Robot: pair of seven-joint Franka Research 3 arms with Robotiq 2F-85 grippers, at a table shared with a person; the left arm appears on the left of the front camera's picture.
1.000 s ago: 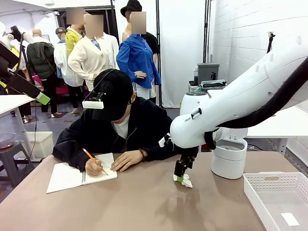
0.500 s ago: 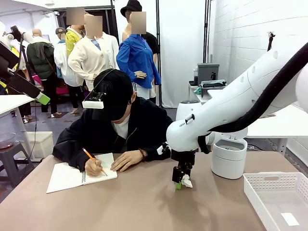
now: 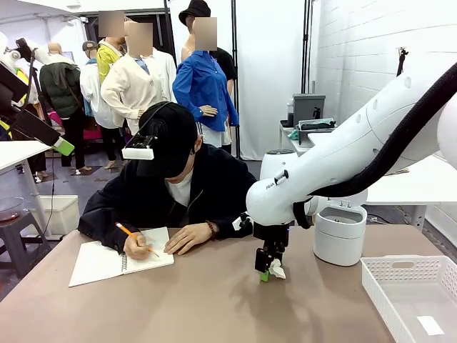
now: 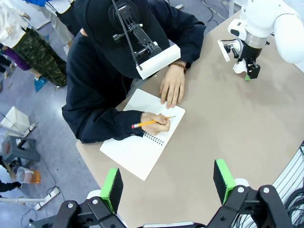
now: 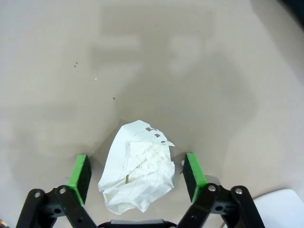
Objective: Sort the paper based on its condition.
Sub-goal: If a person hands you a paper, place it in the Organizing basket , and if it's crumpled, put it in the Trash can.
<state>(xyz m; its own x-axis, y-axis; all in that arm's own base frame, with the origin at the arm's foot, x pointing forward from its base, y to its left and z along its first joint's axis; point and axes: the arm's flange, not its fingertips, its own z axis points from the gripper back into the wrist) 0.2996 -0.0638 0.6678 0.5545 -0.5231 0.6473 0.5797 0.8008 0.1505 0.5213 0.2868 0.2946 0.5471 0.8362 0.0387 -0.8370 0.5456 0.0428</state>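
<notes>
— What has changed in the last second?

— The right arm (image 3: 343, 161) has sunk toward the table (image 3: 214, 314). The right gripper (image 3: 265, 270) was above the crumpled paper (image 3: 277, 270) and is now right down at it. The person opposite keeps writing in the notebook (image 3: 114, 261) (no part in this yet).

— So the pick-up is on?

— I'd judge so. The approach looks finished and the closing isn't done. The jaws stand wide, with nothing clamped.

— Where is the ball against the gripper?

— In the right wrist view it lies on the tabletop between the green pads (image 5: 80, 175), roughly centred, with a gap on each side. As a wrinkled piece, it probably goes to the white basket (image 3: 407, 261) or the lidded bin (image 3: 340, 236). I can't tell which.

— And the other one?

— The left gripper (image 4: 167, 183) hovers high over the table, spread and empty.
</notes>
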